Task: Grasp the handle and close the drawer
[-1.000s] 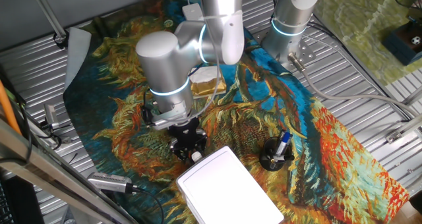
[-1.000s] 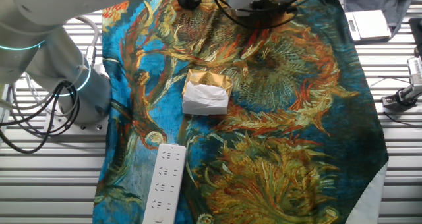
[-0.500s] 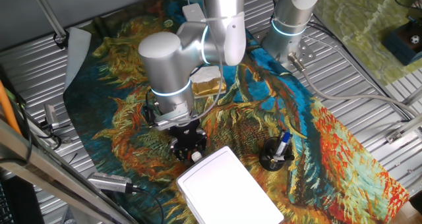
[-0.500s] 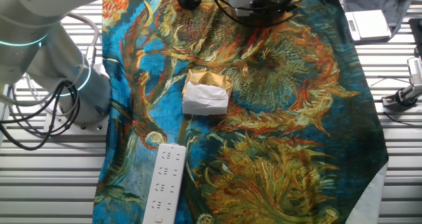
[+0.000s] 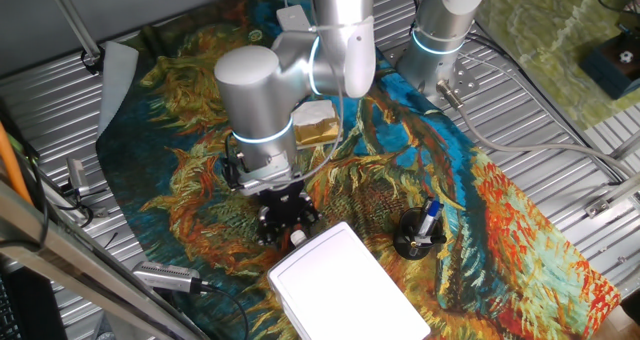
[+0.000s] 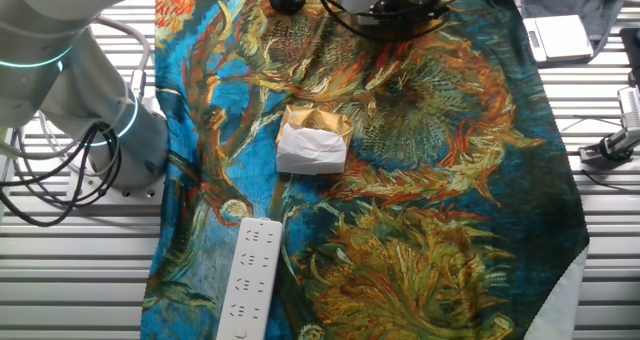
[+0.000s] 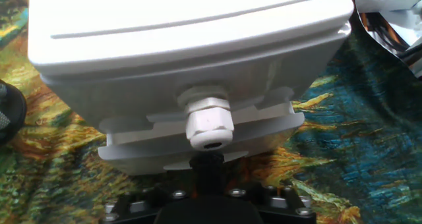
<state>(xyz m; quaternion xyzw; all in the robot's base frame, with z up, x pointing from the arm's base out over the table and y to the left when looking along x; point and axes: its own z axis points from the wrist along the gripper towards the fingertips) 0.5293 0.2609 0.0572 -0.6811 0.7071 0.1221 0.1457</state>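
The white box [image 5: 345,285] sits on the patterned cloth at the near edge. In the hand view its drawer [image 7: 257,128] sticks out a little under the box lid [image 7: 184,26]. The handle [image 7: 209,122], a small white round knob, points at the camera; it also shows in one fixed view [image 5: 297,238]. My black gripper [image 7: 208,165] is right in front of the knob and just below it. Its fingers stand together in one dark column, shut, with the knob's whole face still showing. In one fixed view the gripper [image 5: 290,225] is at the box's front. The box is out of the other fixed view.
A gold-and-white wrapped block [image 5: 315,128] lies behind the arm and shows mid-cloth in the other fixed view [image 6: 313,143]. A black cup with pens [image 5: 418,235] stands right of the box. A white power strip [image 6: 250,280] lies on the cloth edge. A second arm's base [image 5: 440,40] stands at the back.
The arm has shifted slightly to the right, but the gripper has stayed in place. The box and the other things have not moved.
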